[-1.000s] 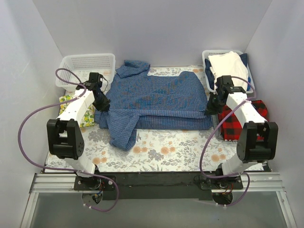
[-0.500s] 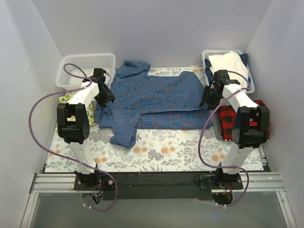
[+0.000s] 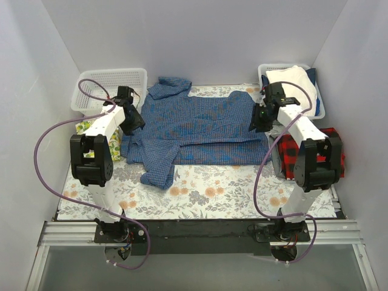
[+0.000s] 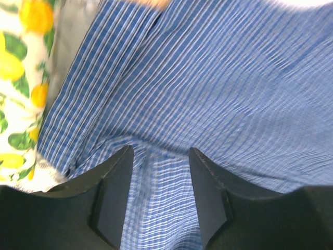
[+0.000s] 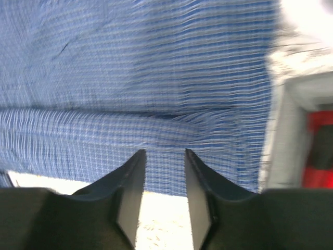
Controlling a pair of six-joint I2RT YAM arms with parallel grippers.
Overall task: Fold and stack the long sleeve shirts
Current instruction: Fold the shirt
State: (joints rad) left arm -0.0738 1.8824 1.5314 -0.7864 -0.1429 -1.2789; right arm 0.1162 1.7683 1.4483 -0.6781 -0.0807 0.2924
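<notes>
Lying spread over the floral surface [image 3: 212, 188], the blue checked shirt [image 3: 200, 124] is taking up the middle of it. Its collar is pointing toward the left, and one sleeve is hanging down toward the near edge on the left side. The left fingers [image 4: 112, 198] are standing apart just above the shirt's left edge, near the lemon-print cloth [image 4: 18, 78] — they are not clamping anything, and the blue cloth is showing in the gap between them. The right fingers [image 5: 130, 198] are also standing apart, hovering over the shirt's right edge and holding nothing. The red-and-black plaid shirt [image 3: 330, 151] is lying at the right side of the surface, partly hidden behind the right arm [image 3: 303, 130]. A white garment [image 3: 294, 82] is resting in the right basket [image 3: 317, 104] — the left basket [image 3: 109, 82] is standing at the far left corner.
</notes>
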